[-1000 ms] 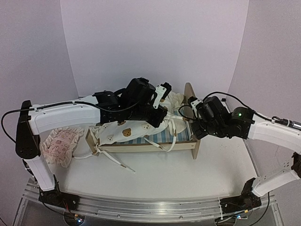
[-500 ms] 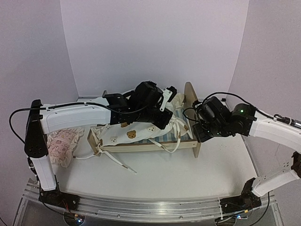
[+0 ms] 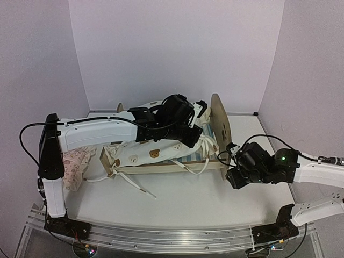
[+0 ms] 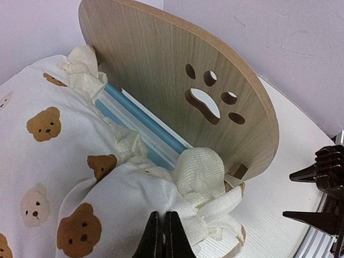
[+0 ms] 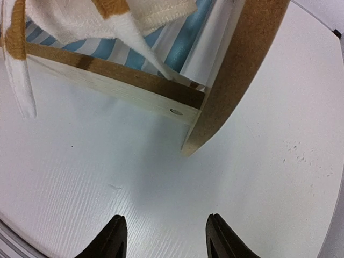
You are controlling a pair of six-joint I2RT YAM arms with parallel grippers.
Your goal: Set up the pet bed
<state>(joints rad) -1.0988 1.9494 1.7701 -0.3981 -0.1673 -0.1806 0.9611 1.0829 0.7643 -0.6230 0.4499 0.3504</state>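
1. My white-shelled left arm (image 3: pixel 91 131) has smooth rounded links joined by blocky black joint housings.
2. A thin black cable (image 3: pixel 22 138) loops off its shoulder joint.
3. My white-shelled right arm (image 3: pixel 322 173) matches it, with a chunky black wrist cluster.
4. A small green light (image 3: pixel 280 158) glows on that wrist.
5. The left gripper (image 4: pixel 163 232) has slim, black, blade-like fingers.
6. The right gripper (image 5: pixel 164 236) has black fingers with narrow, tapered tips.

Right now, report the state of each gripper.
Left gripper: jaws shut, pinching the bear-print quilt.
Right gripper: jaws open, empty, over the table beside the pet bed.
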